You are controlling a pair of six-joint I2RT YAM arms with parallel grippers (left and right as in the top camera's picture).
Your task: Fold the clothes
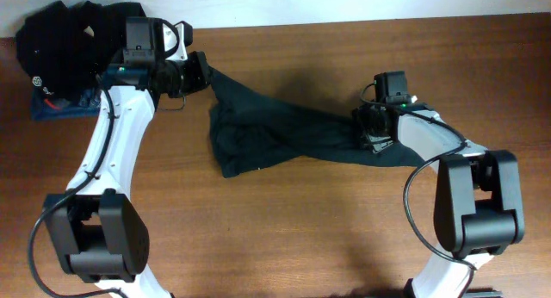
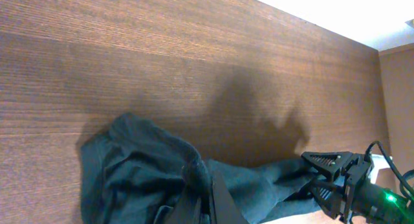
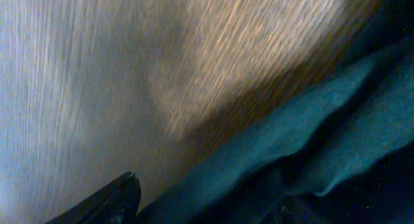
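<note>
The clothes (image 1: 267, 130), a plain dark garment, lie bunched and stretched across the middle of the wooden table (image 1: 284, 238). My left gripper (image 1: 209, 75) is shut on the garment's upper left corner. In the left wrist view the fingers (image 2: 223, 204) pinch a bump of fabric (image 2: 136, 166). My right gripper (image 1: 366, 131) sits at the garment's right end. In the right wrist view one dark finger (image 3: 110, 199) shows at the lower left. The jaws stand wide apart, with the cloth (image 3: 304, 127) lying between them and over the far side.
A pile of other clothing sits at the table's back left corner: a black garment (image 1: 60, 35) with a round white logo (image 1: 36, 78) and a blue one (image 1: 60, 106) beneath. The right arm's gripper (image 2: 343, 182) shows in the left wrist view.
</note>
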